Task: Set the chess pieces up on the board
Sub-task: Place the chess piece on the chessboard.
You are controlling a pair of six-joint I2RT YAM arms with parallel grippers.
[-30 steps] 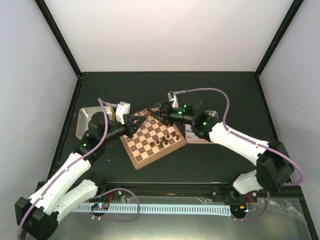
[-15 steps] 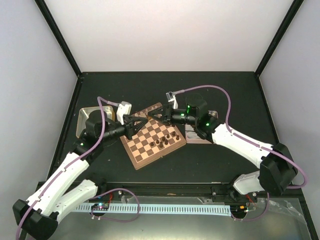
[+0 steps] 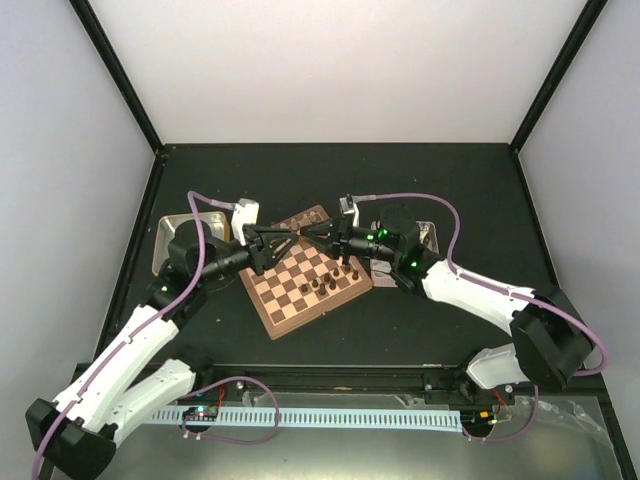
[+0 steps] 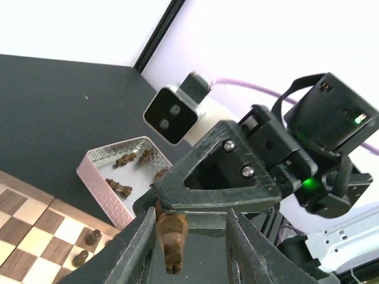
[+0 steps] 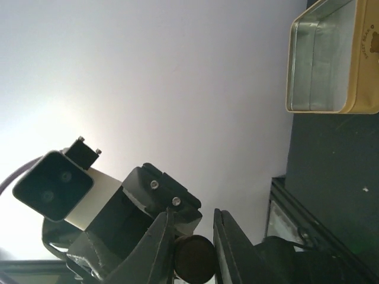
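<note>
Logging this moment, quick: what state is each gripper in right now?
Left gripper: open, fingers either side of the dark chess piece, not clamping it.
Right gripper: shut on that dark chess piece.

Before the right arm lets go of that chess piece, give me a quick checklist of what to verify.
1. Right gripper clamped on the dark piece: ok.
2. Piece sits between the left gripper fingers: ok.
3. Left gripper closed on it: not ok, jaws apart with a gap on one side.
4. Free squares on the board: ok, only a few dark pieces, and light ones at the far end, stand there.
5. Which chessman it is, so which square: cannot tell.
</note>
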